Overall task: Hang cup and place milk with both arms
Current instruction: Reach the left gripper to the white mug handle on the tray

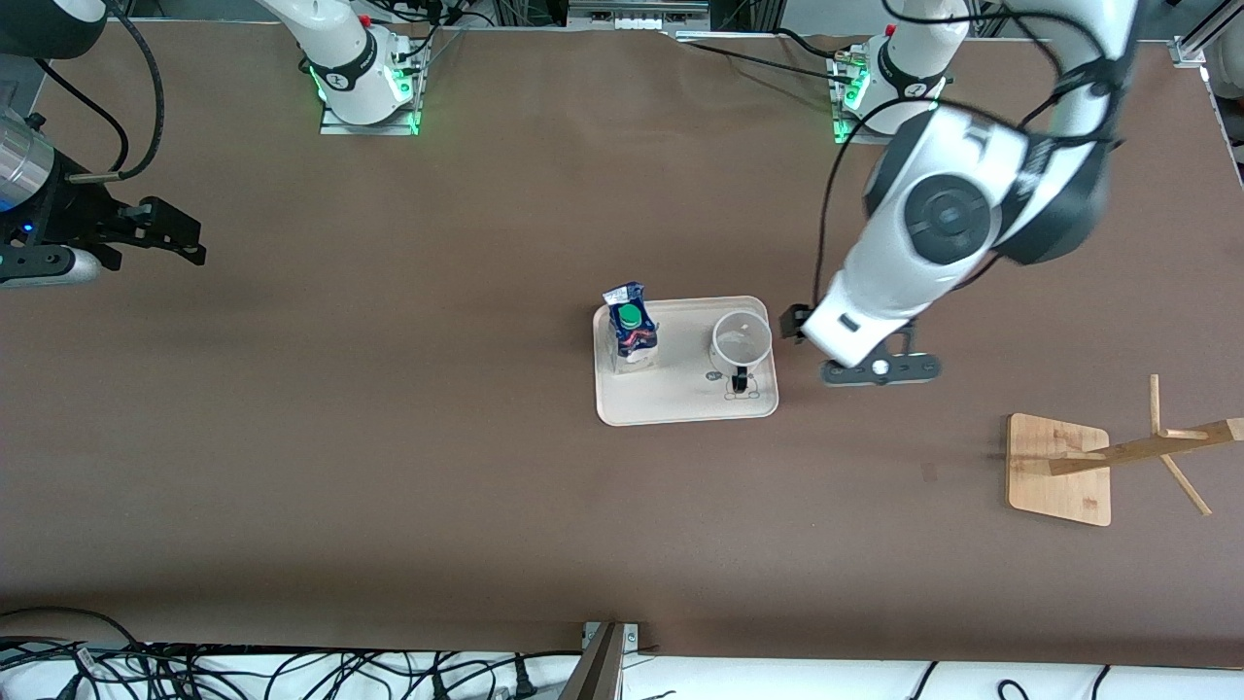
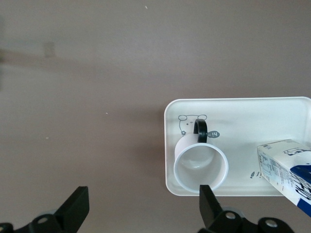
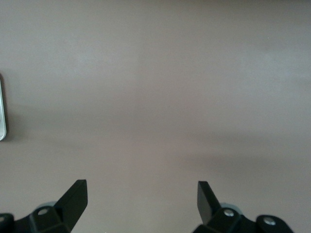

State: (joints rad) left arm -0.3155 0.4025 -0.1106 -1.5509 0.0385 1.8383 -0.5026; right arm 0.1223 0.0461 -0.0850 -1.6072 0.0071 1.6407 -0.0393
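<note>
One cup [image 1: 742, 340] and one milk [image 1: 632, 332] on one tray [image 1: 680, 408]; left gripper [image 2: 141, 208] and right gripper [image 3: 141, 204] both spread, empty.

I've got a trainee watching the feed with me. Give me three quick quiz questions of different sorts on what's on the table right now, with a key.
1. True or false: the cup hangs on the wooden rack.
2. What stands beside the cup on the tray? A) milk B) bowl C) spoon
3. Fill in: the left gripper is over the table beside the tray, fingers ____; the right gripper waits at the right arm's end.

Key: 1 false; 2 A; 3 open
</note>
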